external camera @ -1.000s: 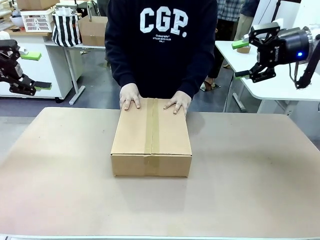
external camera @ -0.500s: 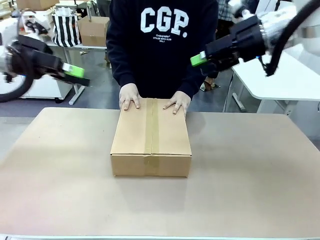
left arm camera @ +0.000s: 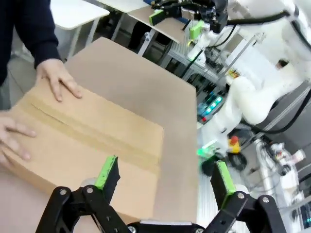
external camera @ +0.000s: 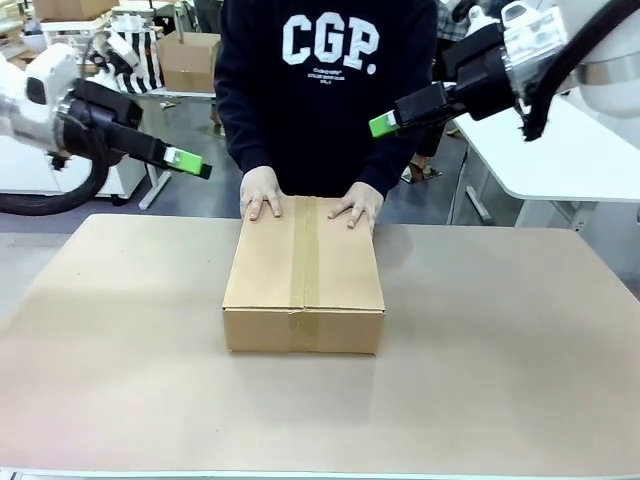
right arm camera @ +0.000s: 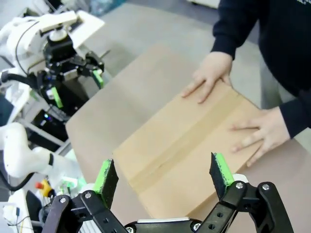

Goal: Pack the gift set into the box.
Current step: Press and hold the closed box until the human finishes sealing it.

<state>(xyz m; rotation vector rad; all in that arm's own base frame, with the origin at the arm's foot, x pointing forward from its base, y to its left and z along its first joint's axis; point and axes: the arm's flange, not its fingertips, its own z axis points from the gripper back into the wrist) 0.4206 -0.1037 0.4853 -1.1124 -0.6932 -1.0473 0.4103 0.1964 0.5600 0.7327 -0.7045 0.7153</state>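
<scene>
Both my left fingers (external camera: 187, 160) and right fingers (external camera: 383, 124) hover spread apart, high beside the taped box (external camera: 340, 275). I should lower slowly toward its seam (external camera: 304, 255), clear of the person's hands (external camera: 262, 192).

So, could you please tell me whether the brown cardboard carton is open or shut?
Shut: the plain brown corrugated cardboard carton has its top flaps lying flat, with tape running along the centre seam.
</scene>
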